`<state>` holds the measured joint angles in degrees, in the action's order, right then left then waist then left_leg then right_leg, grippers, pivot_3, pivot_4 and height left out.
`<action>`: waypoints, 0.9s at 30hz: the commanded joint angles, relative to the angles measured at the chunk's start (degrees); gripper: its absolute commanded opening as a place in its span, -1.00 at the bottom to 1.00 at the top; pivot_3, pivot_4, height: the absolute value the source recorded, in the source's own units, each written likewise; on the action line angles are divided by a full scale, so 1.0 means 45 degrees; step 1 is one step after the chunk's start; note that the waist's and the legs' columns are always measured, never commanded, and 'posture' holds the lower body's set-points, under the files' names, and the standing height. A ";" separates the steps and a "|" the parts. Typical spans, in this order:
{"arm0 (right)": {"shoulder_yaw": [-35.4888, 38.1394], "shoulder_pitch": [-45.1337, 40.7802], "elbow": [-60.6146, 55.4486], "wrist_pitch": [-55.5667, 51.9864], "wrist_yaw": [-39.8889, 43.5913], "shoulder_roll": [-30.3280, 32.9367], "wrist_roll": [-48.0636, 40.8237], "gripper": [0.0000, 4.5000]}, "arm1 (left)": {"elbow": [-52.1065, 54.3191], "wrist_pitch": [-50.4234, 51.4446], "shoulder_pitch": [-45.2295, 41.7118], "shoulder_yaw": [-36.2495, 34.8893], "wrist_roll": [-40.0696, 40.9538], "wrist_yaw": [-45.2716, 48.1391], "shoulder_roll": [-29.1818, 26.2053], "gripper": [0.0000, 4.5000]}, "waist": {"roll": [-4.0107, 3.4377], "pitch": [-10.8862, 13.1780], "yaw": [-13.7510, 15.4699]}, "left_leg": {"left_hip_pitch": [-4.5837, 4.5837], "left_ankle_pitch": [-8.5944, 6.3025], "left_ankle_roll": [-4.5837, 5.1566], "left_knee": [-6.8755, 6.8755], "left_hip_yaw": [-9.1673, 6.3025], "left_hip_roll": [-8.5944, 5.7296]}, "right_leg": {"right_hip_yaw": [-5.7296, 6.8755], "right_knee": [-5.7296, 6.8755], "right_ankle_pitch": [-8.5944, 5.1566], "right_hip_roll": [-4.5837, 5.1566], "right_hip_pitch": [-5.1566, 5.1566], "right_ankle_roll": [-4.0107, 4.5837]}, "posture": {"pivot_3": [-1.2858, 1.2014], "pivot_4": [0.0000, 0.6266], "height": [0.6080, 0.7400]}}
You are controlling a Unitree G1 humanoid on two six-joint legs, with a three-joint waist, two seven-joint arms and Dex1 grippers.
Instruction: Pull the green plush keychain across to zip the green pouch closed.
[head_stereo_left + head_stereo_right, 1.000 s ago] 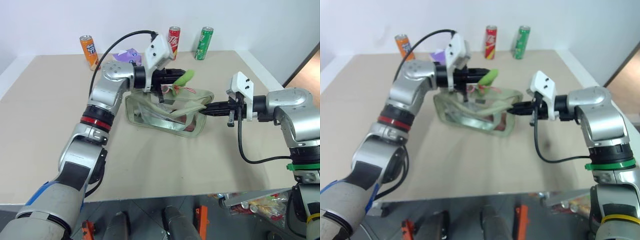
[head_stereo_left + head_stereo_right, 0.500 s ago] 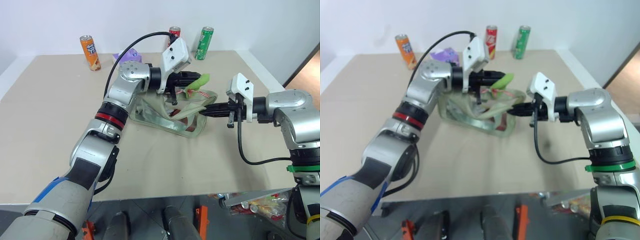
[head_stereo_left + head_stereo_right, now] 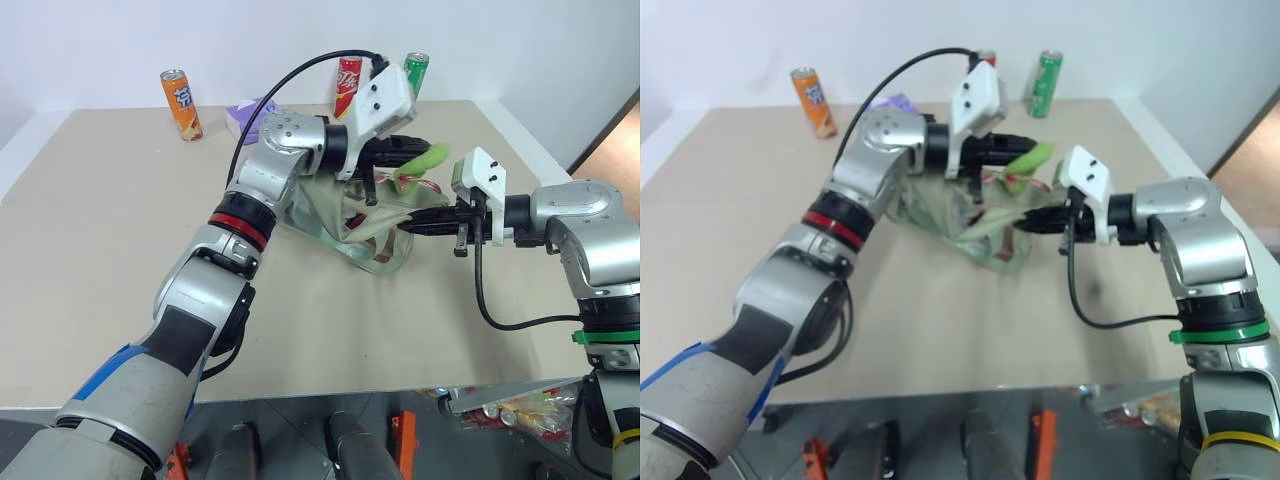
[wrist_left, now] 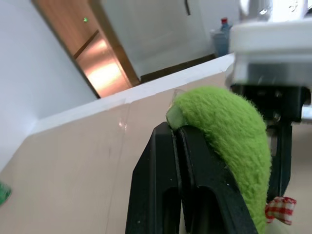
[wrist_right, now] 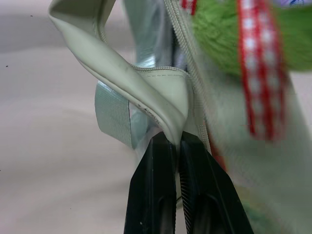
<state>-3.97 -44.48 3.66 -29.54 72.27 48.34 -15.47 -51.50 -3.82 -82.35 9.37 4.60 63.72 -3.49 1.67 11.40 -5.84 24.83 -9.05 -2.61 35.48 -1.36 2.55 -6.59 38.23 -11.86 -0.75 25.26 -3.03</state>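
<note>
Our left gripper is clamped on the green plush keychain, above the green pouch's right end. Our right gripper pinches the pouch's right-end strap.

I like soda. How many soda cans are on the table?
3. The orange can stands at the table's far left. The red can and the green can stand near the far middle, partly behind the robot's left arm. More could be hidden behind it.
</note>
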 commanded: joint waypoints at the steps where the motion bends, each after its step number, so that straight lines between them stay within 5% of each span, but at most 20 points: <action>1: 0.0154 -0.0275 -0.0415 0.0156 0.0069 -0.0064 -0.0295 -1.00 | -0.0202 -0.0727 -0.0376 0.0346 -0.0387 0.0292 0.0229 -0.99 | -0.0001 0.0001 -0.0001 | -0.0001 0.0000 0.0000 -0.0002 0.0000 0.0000 | 0.0000 0.0000 0.0000 0.0000 0.0000 0.0000 | 0.03 -0.52 1.00; 10: 0.0260 -0.0148 -0.0582 0.0008 0.0070 0.0065 -0.0358 -1.00 | -0.0403 -0.0550 -0.0192 -0.0134 -0.0293 0.0473 -0.0373 -0.99 | -0.0001 0.0001 -0.0002 | 0.0008 0.0000 0.0000 0.0003 -0.0002 -0.0003 | -0.0001 0.0000 -0.0002 0.0003 -0.0001 -0.0006 | 0.03 -0.52 1.00; 19: 0.0128 -0.0167 -0.0463 0.0095 0.0033 -0.0004 -0.0426 -1.00 | -0.0877 -0.0170 -0.0426 -0.0458 -0.0937 -0.0450 -0.3012 -0.99 | -0.0002 0.0001 -0.0023 | 0.0001 0.0000 0.0001 0.0001 -0.0007 0.0000 | 0.0000 0.0003 -0.0001 0.0001 -0.0003 -0.0008 | 0.03 -0.52 1.00; 27: 0.0068 -0.0198 -0.0403 0.0157 -0.0066 -0.0236 -0.0422 -1.00 | -0.1507 -0.0091 -0.0090 -0.0288 -0.1493 -0.0968 -0.3931 -0.99 | -0.0002 0.0001 0.0018 | 0.0028 0.0000 0.0000 0.0011 -0.0021 -0.0002 | 0.0011 0.0001 -0.0005 0.0003 0.0002 -0.0014 | 0.03 -0.52 1.00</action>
<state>-3.89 -44.68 2.83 -29.33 72.01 47.64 -16.70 -59.15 -3.86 -82.24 8.57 -2.08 59.43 -20.92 1.66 11.41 -5.76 24.95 -9.05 -2.61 35.53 -1.45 2.54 -6.54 38.24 -11.88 -0.74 25.27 -3.09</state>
